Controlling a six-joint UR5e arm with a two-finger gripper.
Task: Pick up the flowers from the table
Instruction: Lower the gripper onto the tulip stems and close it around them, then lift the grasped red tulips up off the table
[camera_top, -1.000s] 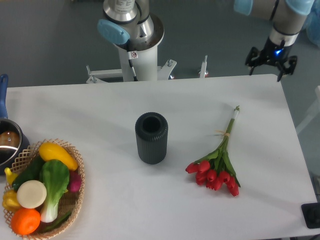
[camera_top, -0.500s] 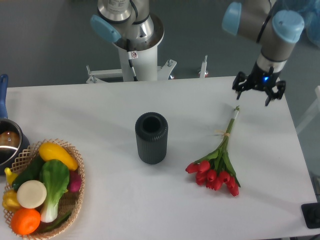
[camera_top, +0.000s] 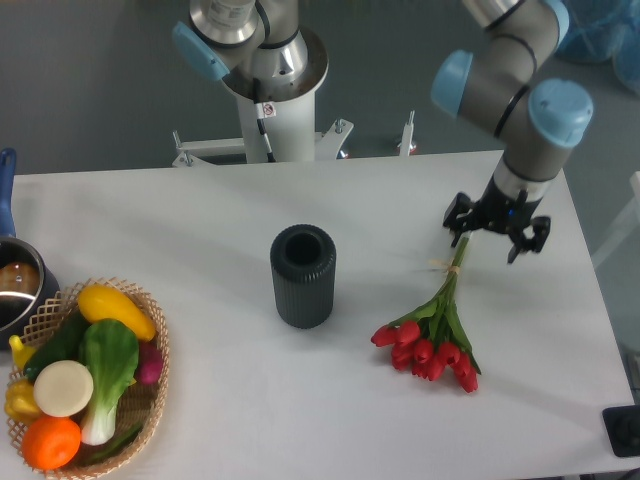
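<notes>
The flowers are lying flat on the table, right of centre. Their red tulip heads are clustering at the near end, pointing toward the near edge, while the thin green stems are running up and slightly to the right toward the far side, bound together by a pale tie partway along.

The gripper is hanging over the far end of those stems, pointing downward from the arm that is reaching in from the upper right. Its dark fingers are spread apart, one on the left and one on the right, and nothing is being held between them. The upper tip of the stems is sitting just below and between the fingers, partly hidden by the gripper body, and the fingers are touching neither the stems nor the tabletop. The blooms themselves are lying well apart from the gripper, nearer the camera and a little to the left.

A dark ribbed vase is standing upright near the middle of the table, to the left of the bunch and apart from it. At the near left corner a wicker basket is holding vegetables and fruit, and a pot is sitting at the left edge just beyond it. The arm's white base is standing behind the far edge.
</notes>
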